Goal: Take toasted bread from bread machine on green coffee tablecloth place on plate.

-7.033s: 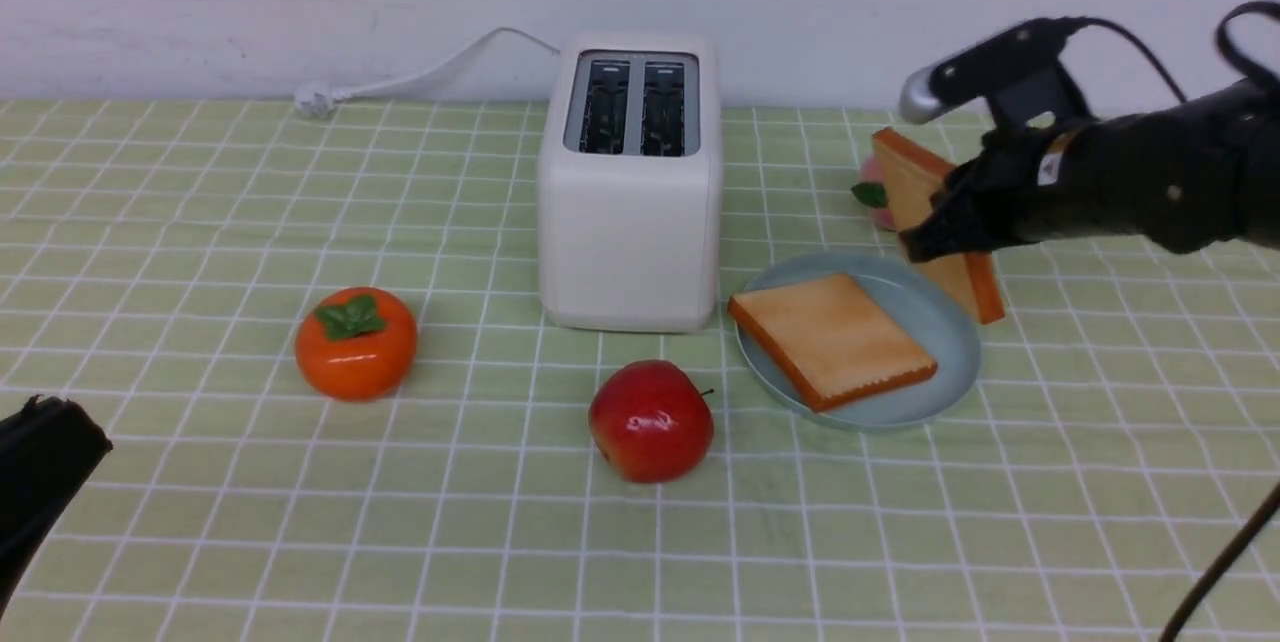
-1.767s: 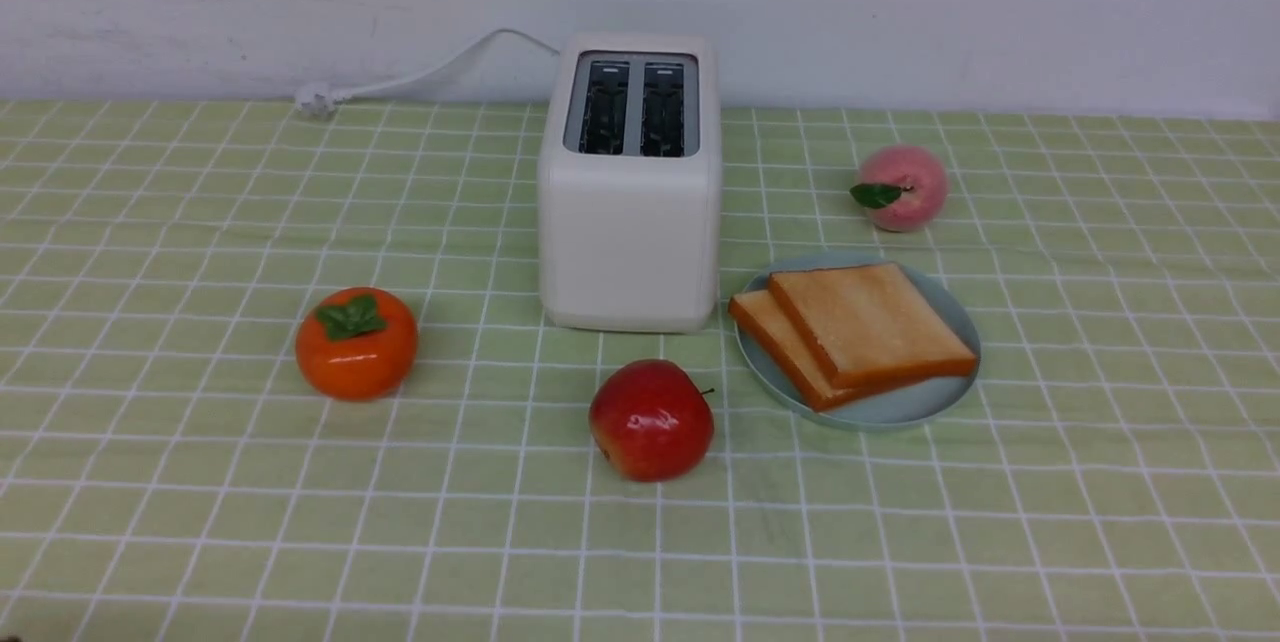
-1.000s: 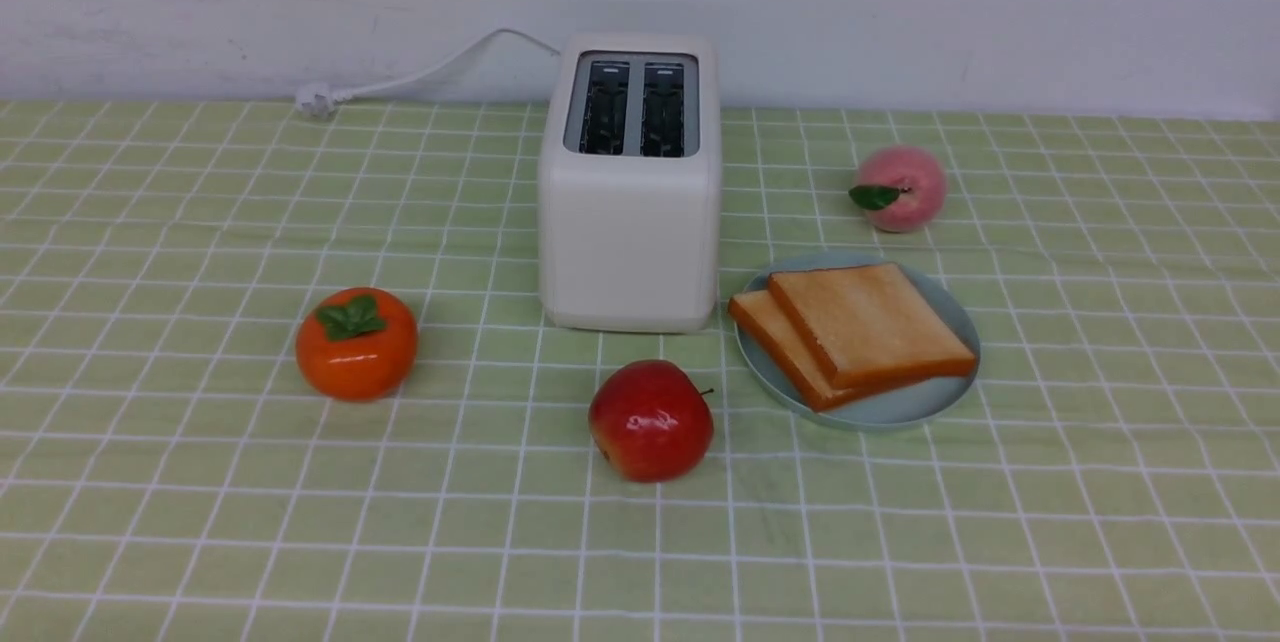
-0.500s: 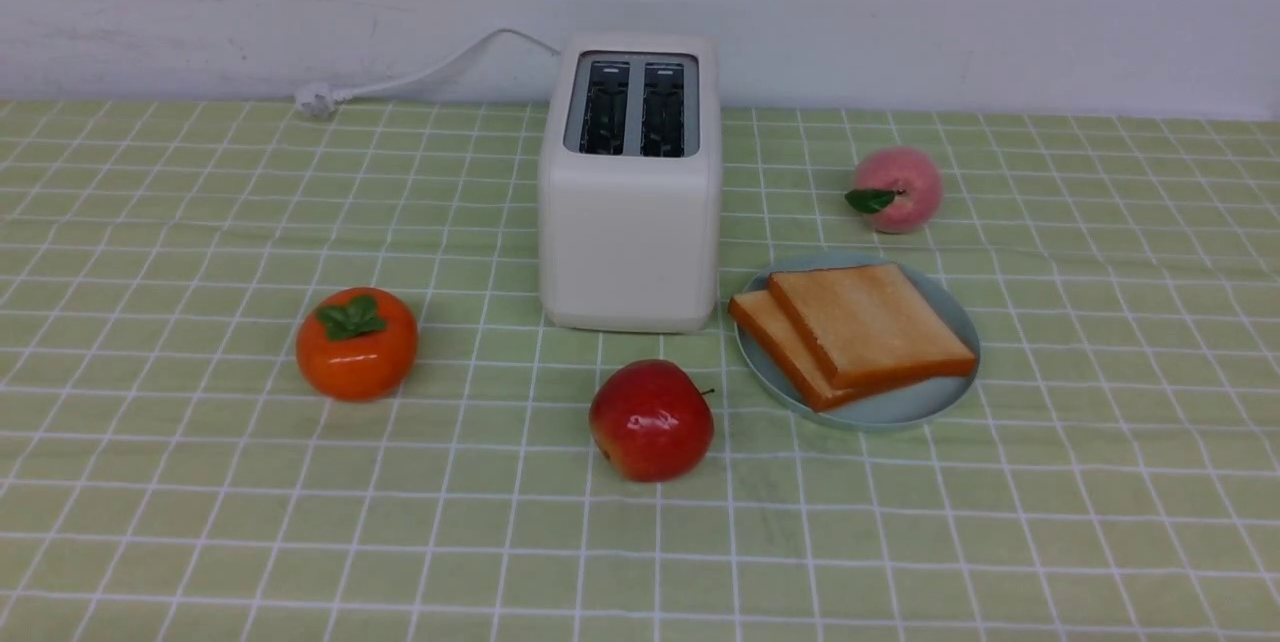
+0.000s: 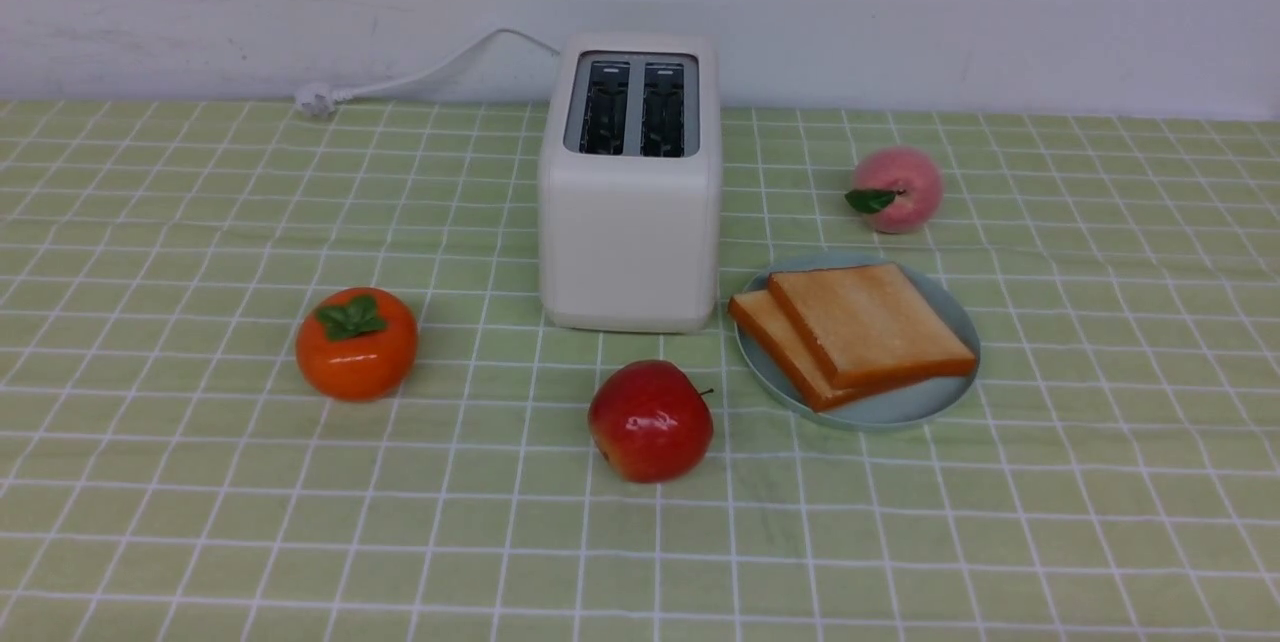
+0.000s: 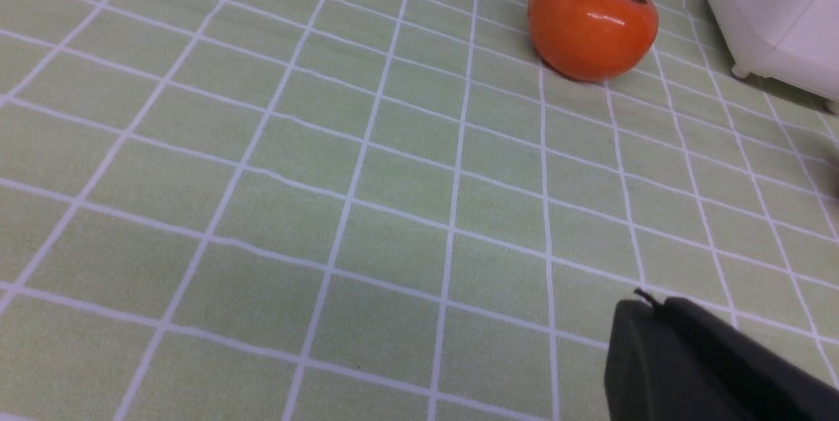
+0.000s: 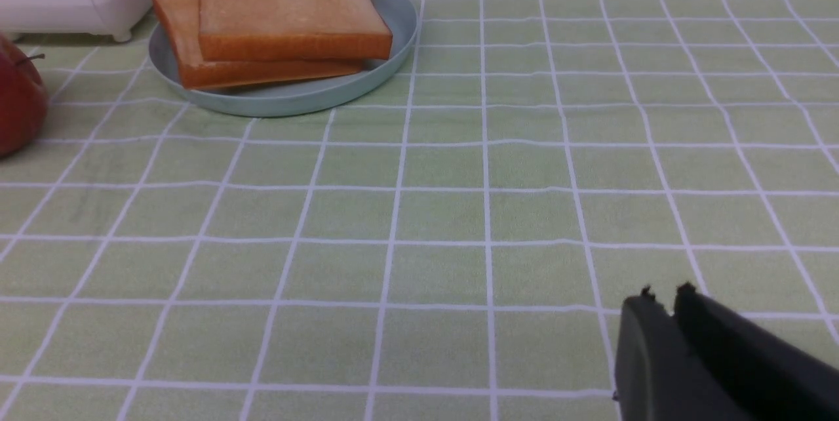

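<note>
Both claws hover empty over the green coffee tablecloth [image 5: 200, 482]: left claw [image 6: 649, 308] pinched together, right claw [image 7: 665, 295] barely parted. Well ahead of the right claw, the toasted bread [image 7: 288, 11] is stacked on the plate [image 7: 393, 47].

A: State the position of the bread machine [image 5: 629, 182].
B: Centre rear of the green coffee tablecloth [image 5: 200, 512]. The plate [image 5: 905, 409] lies just right of it, carrying the toasted bread [image 5: 866, 322], one slice overlapping the other.
A: Other items?
B: Apple [image 5: 651, 420] in front, persimmon [image 5: 356, 344] front-left, peach [image 5: 897, 188] behind the plate.
</note>
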{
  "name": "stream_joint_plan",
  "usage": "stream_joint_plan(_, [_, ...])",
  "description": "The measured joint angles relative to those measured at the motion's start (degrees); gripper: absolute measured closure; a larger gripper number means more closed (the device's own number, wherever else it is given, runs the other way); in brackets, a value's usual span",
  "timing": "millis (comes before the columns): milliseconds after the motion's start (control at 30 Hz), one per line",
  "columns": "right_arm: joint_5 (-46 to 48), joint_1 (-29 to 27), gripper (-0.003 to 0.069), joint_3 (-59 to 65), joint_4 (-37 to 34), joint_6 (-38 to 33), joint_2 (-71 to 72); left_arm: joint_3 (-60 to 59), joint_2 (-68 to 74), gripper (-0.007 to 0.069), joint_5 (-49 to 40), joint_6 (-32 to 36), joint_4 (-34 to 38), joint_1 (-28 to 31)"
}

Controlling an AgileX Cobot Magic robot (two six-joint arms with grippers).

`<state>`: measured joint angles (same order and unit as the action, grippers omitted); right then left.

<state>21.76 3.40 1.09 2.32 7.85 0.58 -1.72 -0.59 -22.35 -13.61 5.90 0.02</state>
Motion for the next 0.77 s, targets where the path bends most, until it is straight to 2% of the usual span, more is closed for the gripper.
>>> stream_joint_plan(767, [0.0, 0.0, 0.0564, 0.0, 0.1, 0.0, 0.0, 0.0, 0.0, 0.0617, 0.0, 0.0, 0.0, 0.0])
